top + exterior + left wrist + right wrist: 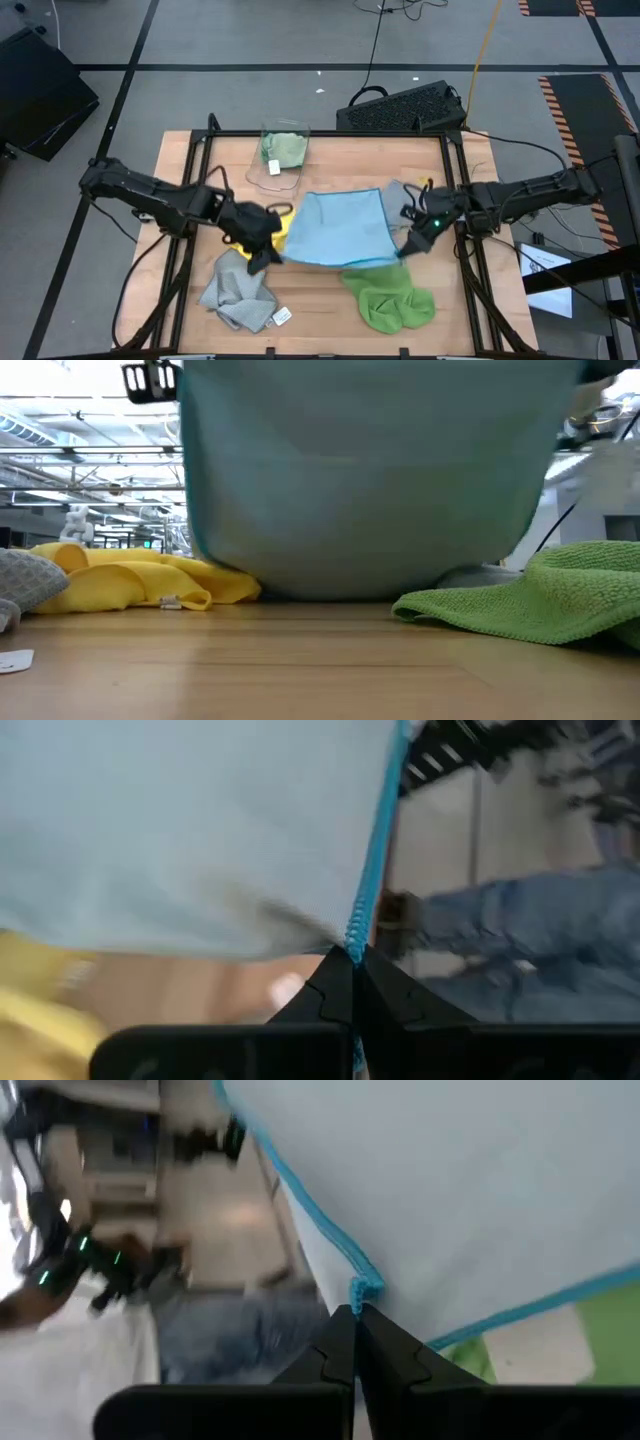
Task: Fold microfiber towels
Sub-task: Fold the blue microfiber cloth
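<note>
A light blue microfiber towel (340, 228) hangs spread between my two grippers, and its lower edge (350, 592) reaches the wooden table. My left gripper (276, 250) is shut on one upper corner, my right gripper (405, 245) on the other. A yellow towel (283, 226) lies bunched on the table under the blue one's left side. A grey towel (238, 292) with a white tag lies crumpled at the near left. A bright green towel (390, 297) lies at the near right. My left gripper pinches the blue towel's corner (355, 942) between its two fingertips, right at the stitched hem. The corner is lifted off the table and the cloth spreads away from it fairly flat. My right gripper pinches the opposite corner (358, 1290) at its hem between its two fingertips. That corner is lifted too, and the towel's edge runs fairly straight across to the other gripper.
A clear plastic bin (283, 150) with a pale green cloth inside stands at the far middle of the table. Another grey cloth (398, 190) lies behind the blue towel's right side. A black case (405, 108) sits beyond the far edge. Bare wood (300, 660) lies nearest the low camera.
</note>
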Controlling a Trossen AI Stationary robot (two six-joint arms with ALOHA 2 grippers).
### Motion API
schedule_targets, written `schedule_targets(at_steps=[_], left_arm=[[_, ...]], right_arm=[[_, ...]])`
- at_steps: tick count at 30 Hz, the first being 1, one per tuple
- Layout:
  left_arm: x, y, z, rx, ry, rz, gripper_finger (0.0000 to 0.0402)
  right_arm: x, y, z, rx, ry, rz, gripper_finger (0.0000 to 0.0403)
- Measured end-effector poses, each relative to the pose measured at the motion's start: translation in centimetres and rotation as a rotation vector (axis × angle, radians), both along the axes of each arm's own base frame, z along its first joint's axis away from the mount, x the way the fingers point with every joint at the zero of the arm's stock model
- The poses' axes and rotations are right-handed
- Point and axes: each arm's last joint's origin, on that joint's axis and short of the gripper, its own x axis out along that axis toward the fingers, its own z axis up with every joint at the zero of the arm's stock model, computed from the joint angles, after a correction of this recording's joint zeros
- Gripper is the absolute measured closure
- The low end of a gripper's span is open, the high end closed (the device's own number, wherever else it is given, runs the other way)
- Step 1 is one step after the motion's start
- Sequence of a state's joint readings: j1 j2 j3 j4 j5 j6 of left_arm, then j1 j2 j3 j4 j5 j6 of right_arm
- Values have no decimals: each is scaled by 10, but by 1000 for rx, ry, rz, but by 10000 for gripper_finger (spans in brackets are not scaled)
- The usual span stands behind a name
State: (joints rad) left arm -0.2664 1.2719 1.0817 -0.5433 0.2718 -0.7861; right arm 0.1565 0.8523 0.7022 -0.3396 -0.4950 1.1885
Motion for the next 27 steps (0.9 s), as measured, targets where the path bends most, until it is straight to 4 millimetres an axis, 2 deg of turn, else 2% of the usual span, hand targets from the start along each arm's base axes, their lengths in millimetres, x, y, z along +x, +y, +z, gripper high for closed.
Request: schedule_targets(at_steps=[6, 10, 15, 19, 23, 27], left_arm=[[4, -37, -6, -94, 12, -60, 397], [4, -49, -6, -96, 2, -8, 398], [9, -57, -11, -73, -17, 88, 397], [18, -62, -30, -20, 33, 144, 399], [31, -72, -40, -121, 56, 172, 398], [40, -92, -27, -309, -87, 91, 398]], right_arm=[[-8, 22, -2, 116, 97, 121, 403], [-11, 29, -2, 119, 94, 177, 403], [-11, 28, -4, 24, 39, 183, 403], [-9, 26, -4, -119, -54, 140, 403], [-10, 26, -1, -116, -81, 136, 403], [-23, 37, 6, 42, -39, 266, 403]])
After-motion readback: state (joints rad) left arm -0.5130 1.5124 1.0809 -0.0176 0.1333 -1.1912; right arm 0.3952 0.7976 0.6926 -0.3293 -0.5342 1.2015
